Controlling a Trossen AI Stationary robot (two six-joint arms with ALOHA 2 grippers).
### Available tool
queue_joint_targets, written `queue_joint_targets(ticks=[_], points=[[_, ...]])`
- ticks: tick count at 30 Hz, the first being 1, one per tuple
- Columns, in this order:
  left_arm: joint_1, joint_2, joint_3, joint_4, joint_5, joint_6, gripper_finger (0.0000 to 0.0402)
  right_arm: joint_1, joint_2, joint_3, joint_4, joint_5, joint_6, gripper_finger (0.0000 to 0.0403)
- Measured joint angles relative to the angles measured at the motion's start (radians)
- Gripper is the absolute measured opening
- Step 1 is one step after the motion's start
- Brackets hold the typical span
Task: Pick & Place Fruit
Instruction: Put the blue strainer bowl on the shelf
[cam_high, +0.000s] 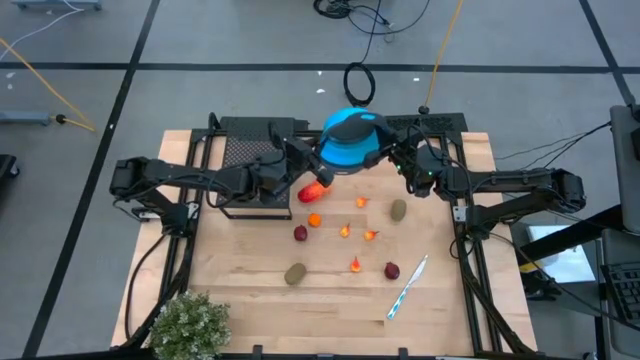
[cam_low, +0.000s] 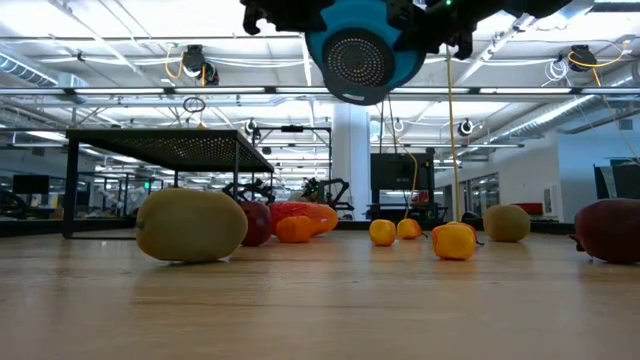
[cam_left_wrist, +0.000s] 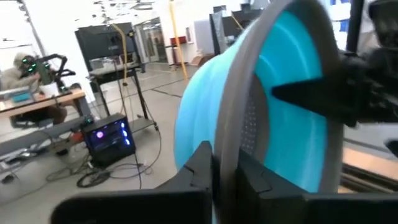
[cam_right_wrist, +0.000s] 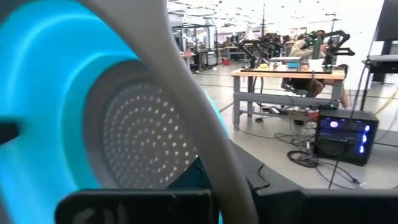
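High view: both arms meet at the 12 o'clock edge of the wooden desk (cam_high: 250, 300), holding a blue colander (cam_high: 350, 140) with a grey rim above it. The left end effector (cam_high: 312, 158) is closed on the rim at the colander's 9 o'clock side; the right end effector (cam_high: 400, 155) is closed on it at 3 o'clock. The fruit lies on the desk below: an elongated red-orange piece (cam_high: 314, 192) just at 7 o'clock of the colander, two brown-green ovals (cam_high: 295, 273), two dark red balls (cam_high: 391, 270), and small orange bits (cam_high: 345, 231) between them. A white-and-blue knife (cam_high: 407, 287) lies at 4 o'clock, a bushy plant (cam_high: 188, 325) at 7 o'clock.

Low view: the colander hangs well above the desk, perforated base facing the camera; all fruit rests on the surface.

Left wrist view: dark fingers (cam_left_wrist: 198, 167) clamp the grey rim.

Right wrist view: the fingers pinch the rim beside the perforated base (cam_right_wrist: 146, 143). A person sits at a bench in the room beyond.
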Motion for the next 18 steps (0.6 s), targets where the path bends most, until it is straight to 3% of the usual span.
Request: queue_joint_targets(ticks=[9, 18], points=[[0.002, -0.005, 0.0, -0.014, -0.058, 0.023, 0.0007, 0.0, -0.001, 0.0, -0.025, -0.064, 0.002, 0.0043], [0.0, -0.047, 0.0, -0.067, -0.157, 0.163, 0.0005, 0.002, -0.001, 0.0, -0.052, -0.126, 0.019, 0.0132]])
